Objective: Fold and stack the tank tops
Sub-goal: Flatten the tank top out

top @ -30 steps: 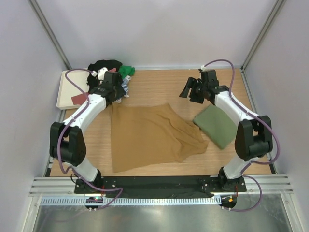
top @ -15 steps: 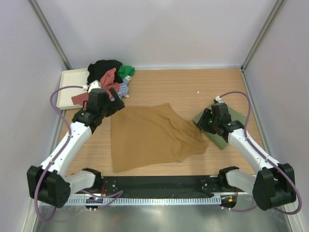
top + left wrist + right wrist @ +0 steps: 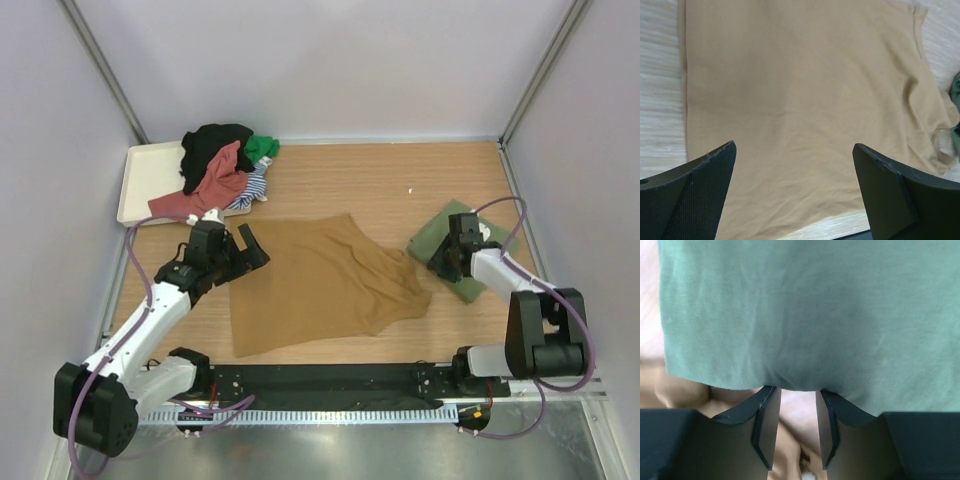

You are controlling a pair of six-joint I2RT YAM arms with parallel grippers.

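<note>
Left gripper (image 3: 246,247) swung away from the clothes pile to the left edge of the mustard tank top (image 3: 310,285), jaws spread wide, right gripper (image 3: 441,262) brought down from the far side to the folded green tank top (image 3: 443,226), jaws narrowed to a small gap.

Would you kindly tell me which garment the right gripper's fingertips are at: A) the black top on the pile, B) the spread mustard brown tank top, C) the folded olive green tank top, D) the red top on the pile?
C: in the right wrist view, the fingertips of the right gripper sit at the near edge of the folded olive green tank top, which fills the view beyond them.
</note>
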